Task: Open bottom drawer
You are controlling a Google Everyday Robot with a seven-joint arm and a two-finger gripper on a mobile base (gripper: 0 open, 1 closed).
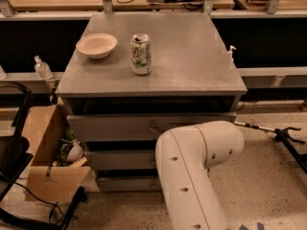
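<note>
The bottom drawer (125, 183) is sitting lowest in the grey cabinet, just above the floor. Its long axis is running left to right and its flat front is facing out toward me. The robot's white arm (194, 166) is covering the drawer's right part. The gripper is hiding somewhere behind that arm, so I cannot tell its state. On the table (192, 61), a bowl (96, 45) and an upright soda can (140, 54) are standing near each other.

Grey cabinet top (192, 56): bowl (96, 45), soda can (140, 54) (end effector unseen).
</note>
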